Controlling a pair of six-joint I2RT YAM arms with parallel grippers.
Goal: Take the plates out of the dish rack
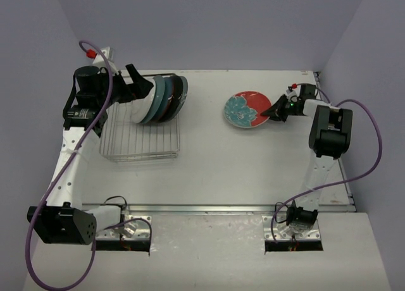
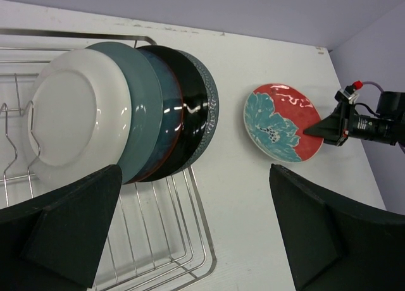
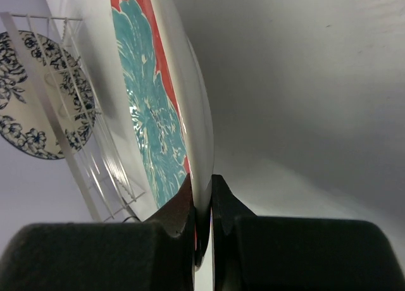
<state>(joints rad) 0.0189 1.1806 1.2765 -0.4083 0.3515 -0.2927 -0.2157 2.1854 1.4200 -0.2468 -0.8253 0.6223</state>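
From above, the right gripper (image 1: 273, 111) is closed on the near rim of the red-and-teal plate (image 1: 247, 109), which reaches out past its fingertips over the table (image 1: 253, 177), well apart from the rack (image 1: 139, 144). The left gripper (image 1: 144, 83) hangs open above the row of plates (image 1: 166, 100) standing on edge in the rack's far end. I cannot tell here whether the flowered plate's far edge rests on the table.

From the left wrist, the two fingers (image 2: 69, 228) stand wide apart. The white plate (image 2: 76, 117) is some way beyond one finger, with the grey-blue plate (image 2: 144, 101), the dark plate (image 2: 183, 114) and a patterned rim (image 2: 214, 111) leaning behind it, each touching the next. The likely trouble is a finger pushing the white plate instead of straddling its rim, which could tip the whole leaning row. Closing too deep could catch two plates at once, and a low approach could snag the wires below the fingers.

From the right wrist, the pads (image 3: 180, 212) pinch only a thin strip of glazed rim, and the whole plate hangs beyond them. That grip looks easy to lose: the plate could pivot or slide out. Letting go while it is tilted would drop it onto the table.
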